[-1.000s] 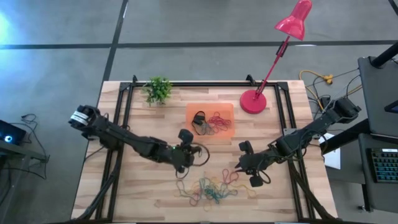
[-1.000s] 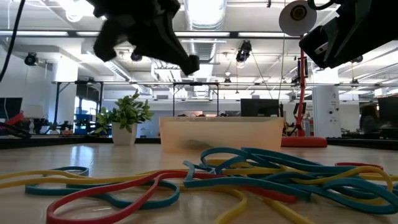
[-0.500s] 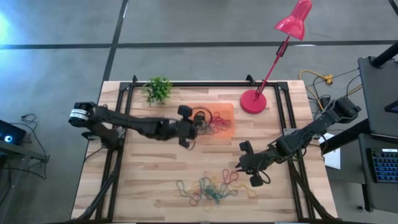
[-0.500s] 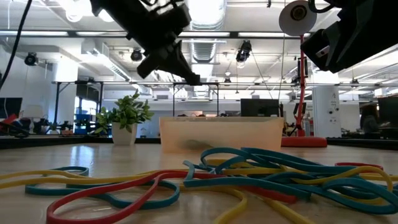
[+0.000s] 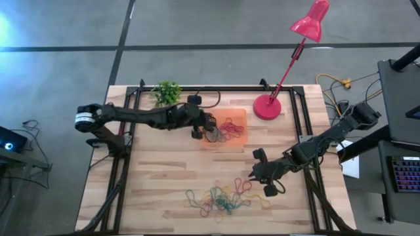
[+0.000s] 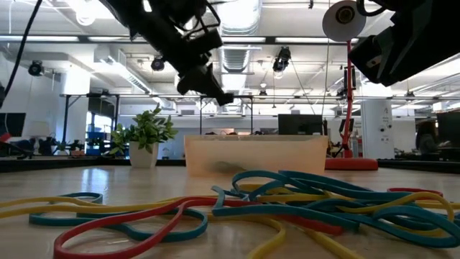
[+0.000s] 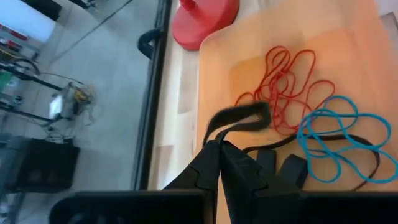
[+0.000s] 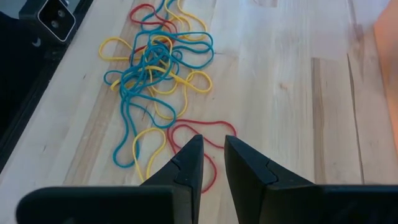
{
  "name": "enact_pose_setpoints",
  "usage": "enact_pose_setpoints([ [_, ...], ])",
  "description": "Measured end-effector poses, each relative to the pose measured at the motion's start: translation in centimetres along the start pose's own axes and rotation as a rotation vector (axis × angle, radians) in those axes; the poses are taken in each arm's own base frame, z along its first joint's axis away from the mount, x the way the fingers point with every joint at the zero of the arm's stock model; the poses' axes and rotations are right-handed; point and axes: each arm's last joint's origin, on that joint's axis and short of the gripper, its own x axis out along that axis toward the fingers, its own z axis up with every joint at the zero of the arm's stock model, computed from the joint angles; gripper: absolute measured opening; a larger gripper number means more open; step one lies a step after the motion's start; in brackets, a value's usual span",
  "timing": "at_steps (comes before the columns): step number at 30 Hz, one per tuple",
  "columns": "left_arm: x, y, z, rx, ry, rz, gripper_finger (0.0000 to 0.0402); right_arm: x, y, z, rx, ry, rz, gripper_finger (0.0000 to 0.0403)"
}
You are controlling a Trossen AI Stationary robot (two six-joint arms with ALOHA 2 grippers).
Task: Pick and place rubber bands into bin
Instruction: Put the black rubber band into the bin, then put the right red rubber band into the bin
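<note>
The orange tray (image 5: 237,134) lies at the table's middle far part and holds red (image 7: 283,87), blue (image 7: 333,134) and black bands (image 7: 354,162). My left gripper (image 5: 201,129) hangs over the tray's left end, shut on a black band; in the low view it (image 6: 219,95) is well above the tray (image 6: 255,155). A tangle of blue, yellow and red rubber bands (image 5: 222,198) lies near the table's near edge. My right gripper (image 5: 253,178) hovers at the tangle's right, slightly open, with a red band (image 8: 205,134) below its tips (image 8: 213,143). My left gripper pinches a black rubber band between its fingertips (image 7: 219,144). A short bent loop of it (image 7: 241,116) sticks out past the tips. The fingers slant down from the table's left. The band is lifted clear, above the tray's floor.
A red desk lamp stands on its round base (image 5: 267,107) right of the tray. A small potted plant (image 5: 167,95) is at the far left. Black frame rails (image 5: 131,124) run along both table sides. Bare wood lies between the tray and the tangle.
My left gripper has swung from beside the tangle toward the table's far edge and now hangs over the tray's left end, carrying the black band with it. The right arm has kept still.
</note>
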Motion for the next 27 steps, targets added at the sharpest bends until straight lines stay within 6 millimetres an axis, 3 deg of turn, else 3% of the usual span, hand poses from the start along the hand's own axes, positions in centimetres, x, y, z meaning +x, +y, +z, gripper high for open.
enact_pose_setpoints([
  [10,2.4,-0.4,-1.3,-0.024,0.043,-0.070,0.0004,0.3,-0.2,-0.7,0.021,0.020,-0.007,0.0056],
  [18,2.5,-0.5,-1.3,-0.023,0.045,-0.076,0.0076,0.3,-0.2,-0.8,0.022,0.019,-0.007,0.0056],
  [22,1.6,-0.7,-0.9,-0.030,0.047,-0.102,0.0102,0.3,-0.2,-0.8,0.032,0.019,-0.007,0.0056],
  [27,-1.1,-2.7,0.4,-0.051,0.018,-0.282,0.0109,0.6,-0.4,-1.4,0.076,0.020,-0.008,0.0056],
])
